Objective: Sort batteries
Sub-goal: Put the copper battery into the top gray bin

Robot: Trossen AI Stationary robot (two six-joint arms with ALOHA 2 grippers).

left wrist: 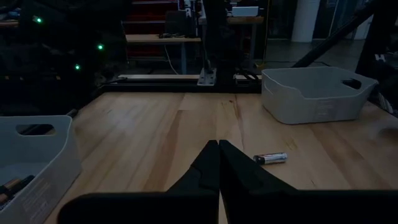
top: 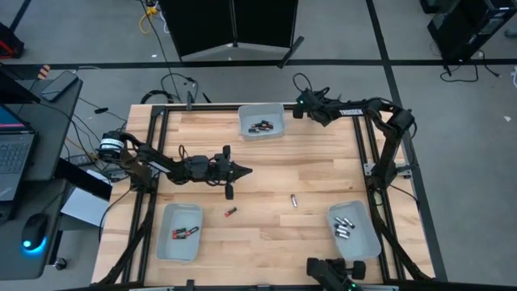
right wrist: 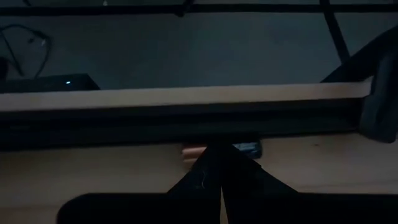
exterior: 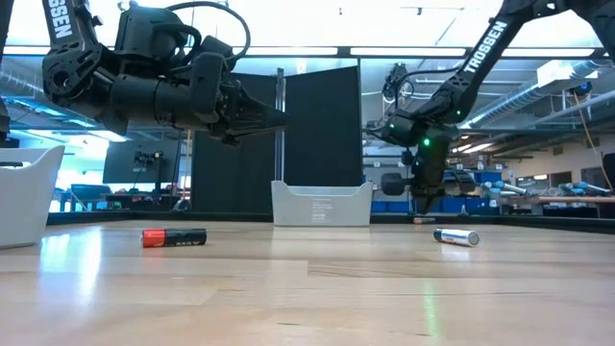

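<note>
Three batteries lie loose on the wooden table: a red-and-black one point(top: 231, 212) point(exterior: 174, 236), a silver one point(top: 295, 200) point(left wrist: 270, 158) and a black one by the far rail. My left gripper point(top: 249, 170) point(left wrist: 218, 144) is shut and hangs level above the table's middle, pointing right, clear of them all. My right gripper point(top: 297, 109) point(right wrist: 219, 148) is shut and slants down at the far edge, beside the far tray point(top: 242, 121). Just behind its tips a black battery with a copper end point(right wrist: 247, 148) lies along the dark far rail. My right gripper's shut fingertips point(right wrist: 211, 163) stand in front of the middle of the black battery point(right wrist: 247, 148), slanting down toward the far rail and lying across it. They hide the battery's middle, so I cannot tell whether they touch it. My left gripper touches nothing.
The far tray holds black batteries point(top: 260, 126). A near-left tray point(top: 166, 234) holds red-and-black ones point(top: 184, 233). A near-right tray point(top: 367, 238) holds silver ones point(top: 343, 228). A black frame rail point(top: 202, 107) runs along the far edge, and open wood lies between the trays.
</note>
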